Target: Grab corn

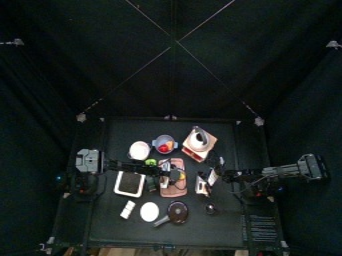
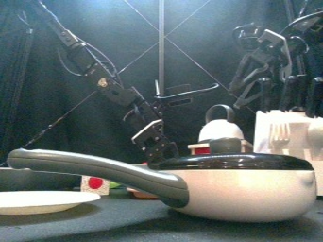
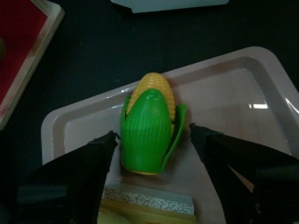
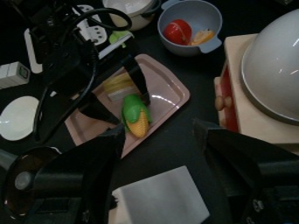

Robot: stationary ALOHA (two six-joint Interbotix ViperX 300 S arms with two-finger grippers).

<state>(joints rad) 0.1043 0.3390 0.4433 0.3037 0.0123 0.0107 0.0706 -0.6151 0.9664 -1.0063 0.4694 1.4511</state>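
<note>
In the front view, a white saucepan (image 2: 240, 189) with a dark lid and a long grey handle is seen nearest, on the tabletop (image 2: 151, 227). A white plate (image 2: 44, 201) lies beside the handle, at the picture's left. Behind the saucepan, a white kettle (image 2: 222, 128) and a white rack (image 2: 293, 137) are seen, and the black arms hang down behind them.

The corn (image 3: 152, 122) is located in a pale tray (image 3: 251, 92) in the middle of the tabletop. It is shown lying flat on the tray floor, with its yellow tip exposed and its lower part wrapped in green husk. In the left wrist view, a pale yellow item (image 3: 146, 206) is partly visible in the same tray, just beside the husk end of the corn; it cannot be identified.

The left gripper (image 3: 155, 149) is positioned directly over the corn, with its jaws spread wide, one on either side of the husk. Nothing is grasped, and contact between the jaws and the corn cannot be confirmed.

In the right wrist view, a blue-grey bowl (image 4: 193, 24) holding a red piece and an orange piece is shown beyond the tray, and a white dome (image 4: 271, 57) rests on a board at one side. The right gripper (image 4: 163, 162) is held apart from the tray, on the right side of the tabletop, with its jaws released and empty.
</note>
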